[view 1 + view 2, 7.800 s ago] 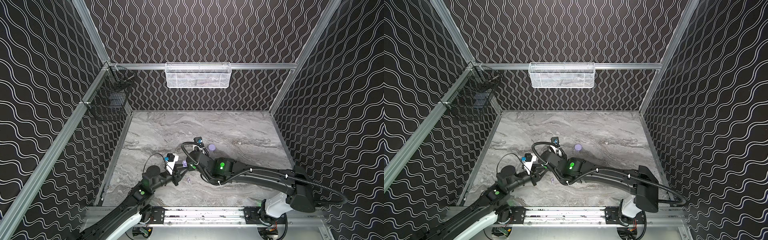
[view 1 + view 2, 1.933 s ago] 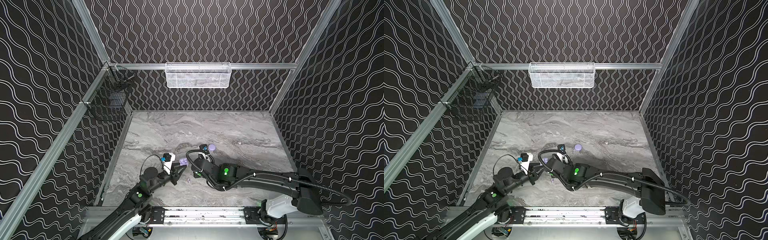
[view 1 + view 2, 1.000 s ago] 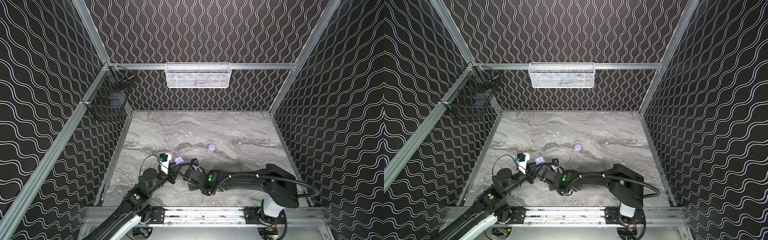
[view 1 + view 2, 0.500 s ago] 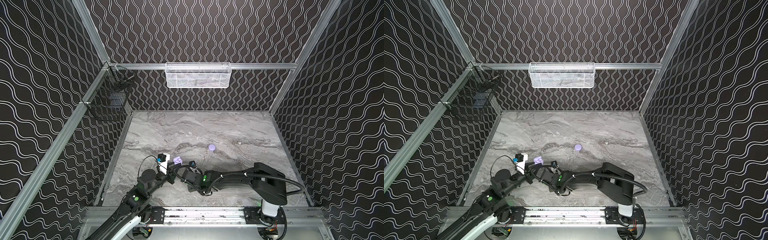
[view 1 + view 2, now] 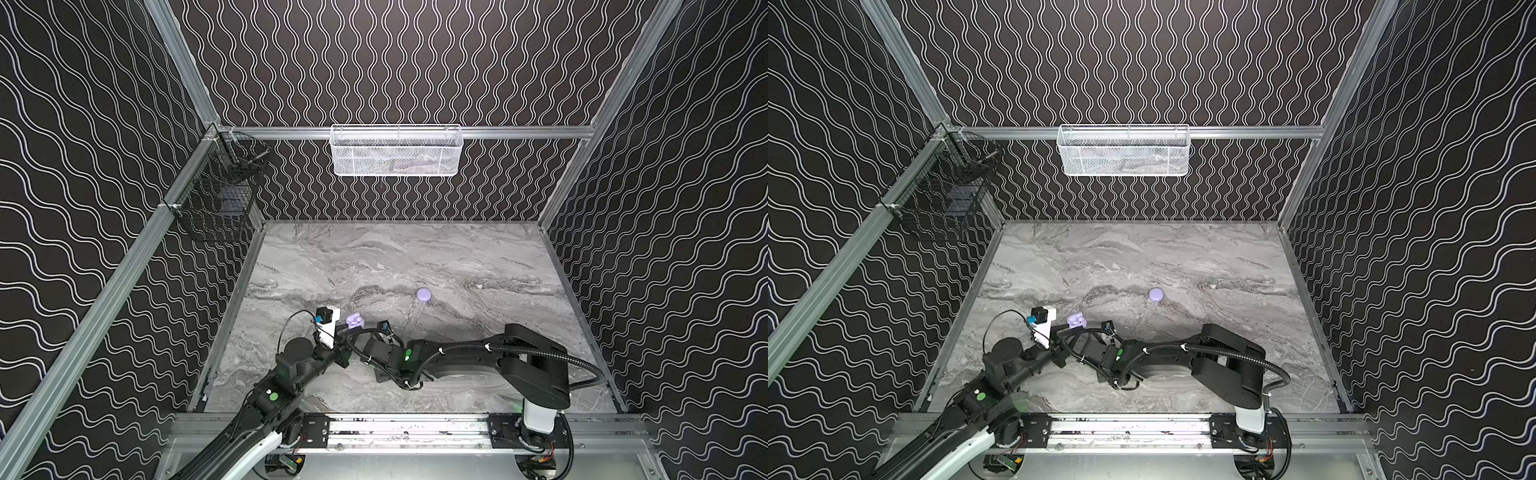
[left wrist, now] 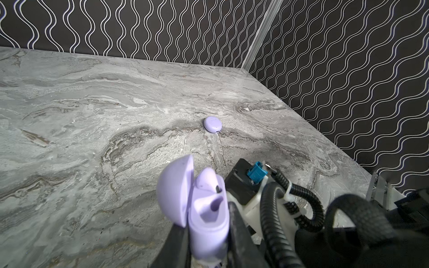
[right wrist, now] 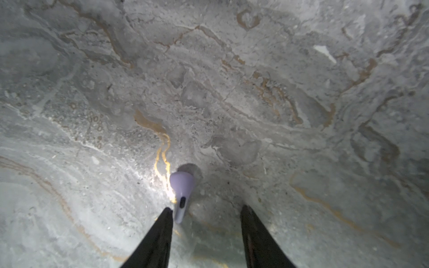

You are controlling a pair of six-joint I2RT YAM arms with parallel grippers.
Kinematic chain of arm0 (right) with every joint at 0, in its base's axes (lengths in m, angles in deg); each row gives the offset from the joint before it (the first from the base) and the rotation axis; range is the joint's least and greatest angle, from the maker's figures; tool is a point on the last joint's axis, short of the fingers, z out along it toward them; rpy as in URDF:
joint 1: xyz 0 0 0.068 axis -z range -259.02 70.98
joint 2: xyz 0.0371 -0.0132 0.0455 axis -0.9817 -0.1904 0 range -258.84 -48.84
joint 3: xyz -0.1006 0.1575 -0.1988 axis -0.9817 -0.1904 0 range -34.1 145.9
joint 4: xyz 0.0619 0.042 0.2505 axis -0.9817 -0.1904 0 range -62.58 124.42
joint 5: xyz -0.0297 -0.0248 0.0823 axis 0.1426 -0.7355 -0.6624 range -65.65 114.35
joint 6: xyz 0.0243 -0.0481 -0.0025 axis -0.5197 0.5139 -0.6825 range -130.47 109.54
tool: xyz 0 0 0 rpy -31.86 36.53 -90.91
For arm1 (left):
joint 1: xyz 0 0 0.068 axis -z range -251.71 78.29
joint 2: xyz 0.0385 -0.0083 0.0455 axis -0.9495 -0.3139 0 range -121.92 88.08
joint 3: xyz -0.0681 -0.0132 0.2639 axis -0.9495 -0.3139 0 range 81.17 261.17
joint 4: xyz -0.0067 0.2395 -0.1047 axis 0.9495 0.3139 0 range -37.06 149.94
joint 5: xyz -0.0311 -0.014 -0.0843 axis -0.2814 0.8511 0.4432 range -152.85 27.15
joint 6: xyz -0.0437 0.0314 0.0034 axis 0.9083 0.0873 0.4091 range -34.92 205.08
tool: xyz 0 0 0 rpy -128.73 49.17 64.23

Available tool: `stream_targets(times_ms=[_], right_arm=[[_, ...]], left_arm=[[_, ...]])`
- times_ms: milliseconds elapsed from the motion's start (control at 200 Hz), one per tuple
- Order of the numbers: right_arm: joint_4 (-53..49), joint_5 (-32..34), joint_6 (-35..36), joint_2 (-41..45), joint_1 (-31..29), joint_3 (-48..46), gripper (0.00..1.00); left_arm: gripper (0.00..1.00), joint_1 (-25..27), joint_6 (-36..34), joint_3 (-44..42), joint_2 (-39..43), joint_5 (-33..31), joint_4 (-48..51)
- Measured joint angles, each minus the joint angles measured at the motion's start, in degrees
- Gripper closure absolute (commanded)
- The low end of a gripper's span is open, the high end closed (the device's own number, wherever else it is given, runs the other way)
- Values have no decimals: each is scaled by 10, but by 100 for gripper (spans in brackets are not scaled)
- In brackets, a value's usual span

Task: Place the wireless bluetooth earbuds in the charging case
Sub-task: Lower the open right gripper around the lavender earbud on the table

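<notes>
Lavender earbud (image 7: 182,197) lay on the worktop (image 7: 255,92), head away, stem pointing back between my right fingers (image 7: 157,241). They stood apart, one just beside that stem, the other well clear. Left fingers (image 6: 239,232) clamped the open charging case (image 6: 204,222) near the earbud.
</notes>
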Motion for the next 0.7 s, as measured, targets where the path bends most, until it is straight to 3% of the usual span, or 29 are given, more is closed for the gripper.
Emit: stream_targets(times_ms=[696], right_arm=[[4, 0, 3, 9, 1, -7, 58]], left_arm=[[84, 0, 0, 0, -5, 2, 0]])
